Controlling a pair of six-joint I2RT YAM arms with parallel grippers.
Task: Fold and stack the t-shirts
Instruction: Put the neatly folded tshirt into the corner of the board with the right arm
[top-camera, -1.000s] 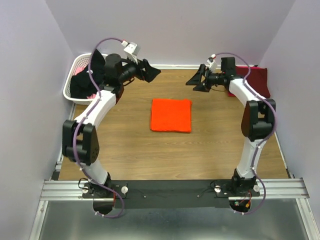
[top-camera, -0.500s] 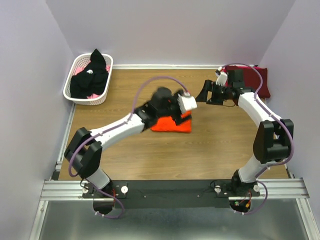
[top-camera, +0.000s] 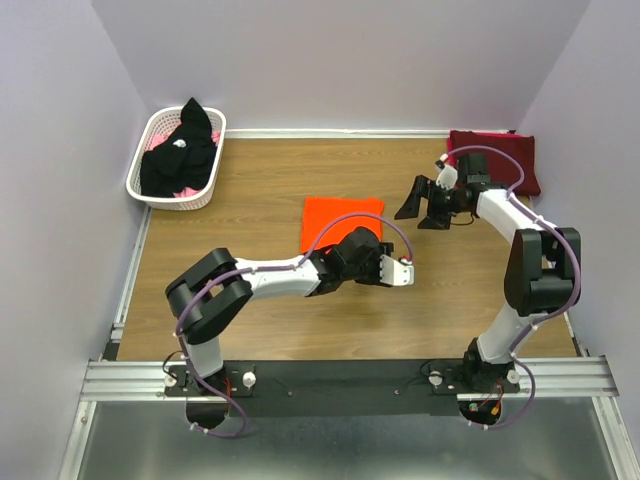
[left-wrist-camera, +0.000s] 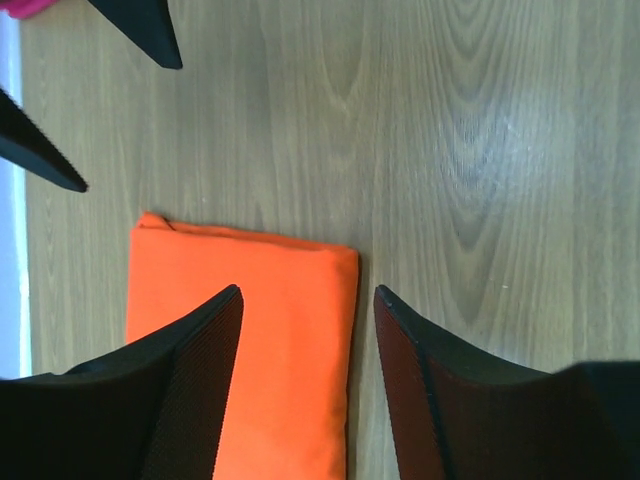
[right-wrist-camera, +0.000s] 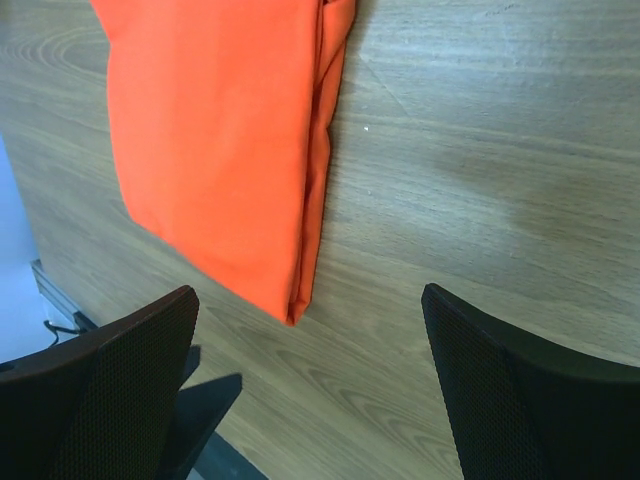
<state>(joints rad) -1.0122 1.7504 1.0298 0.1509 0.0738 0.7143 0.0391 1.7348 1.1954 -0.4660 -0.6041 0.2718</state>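
Note:
The bright orange t-shirt (top-camera: 340, 215) lies folded in a square at mid-table. My left gripper (top-camera: 362, 246) is open and low over its near right part. In the left wrist view (left-wrist-camera: 308, 292) the jaws straddle the orange shirt's (left-wrist-camera: 280, 270) edge; I cannot tell if they touch. My right gripper (top-camera: 420, 212) is open and empty, hovering right of the shirt; in its wrist view (right-wrist-camera: 309, 291) the orange shirt (right-wrist-camera: 220, 140) lies ahead. The dark maroon t-shirt (top-camera: 495, 160) lies folded at the back right. The black t-shirt (top-camera: 180, 150) is heaped in the basket.
The white slotted basket (top-camera: 140, 185) stands at the back left corner, with some pink cloth under the black shirt. Lilac walls close in the table on three sides. The right gripper's fingers (left-wrist-camera: 135, 30) show at the top left of the left wrist view.
My left arm has swung from the back left near the basket down onto the orange shirt's near right part. My right gripper has shifted a little nearer and stays open.

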